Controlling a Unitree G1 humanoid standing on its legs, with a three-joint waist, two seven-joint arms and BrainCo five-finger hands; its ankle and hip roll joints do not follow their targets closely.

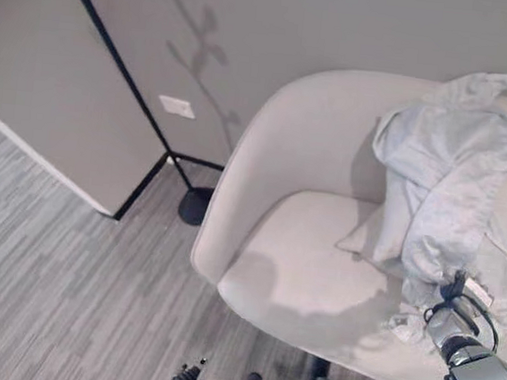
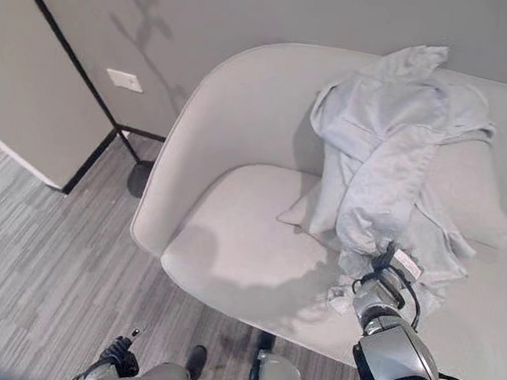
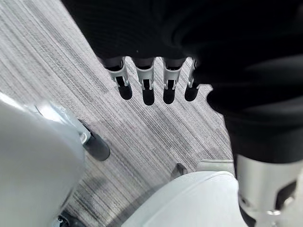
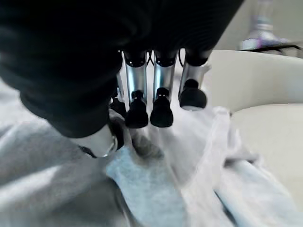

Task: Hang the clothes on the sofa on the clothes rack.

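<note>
Eye views: grey clothes [image 2: 392, 149] lie draped over the sofa [image 2: 231, 233] back and seat at right. The black rack [image 1: 132, 97] stands far left by the wall. Right hand [image 2: 372, 287] is at the clothes' lower edge.

Right wrist view: fingers [image 4: 161, 106] curled over the cloth, gripping it.

Left wrist view: left hand [image 3: 151, 80] straight, holding nothing, above the floor [image 3: 57, 71].

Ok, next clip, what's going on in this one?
The robot is reaching for a pale grey garment draped over the back and seat of a light sofa. Its right hand is at the garment's lower end, fingers bent down onto the cloth, though a firm grip isn't clear. The left hand hangs low over the wood-look floor, fingers relaxed and holding nothing. The black clothes rack stands by the wall beside the sofa, with nothing hung on the part in view.
</note>
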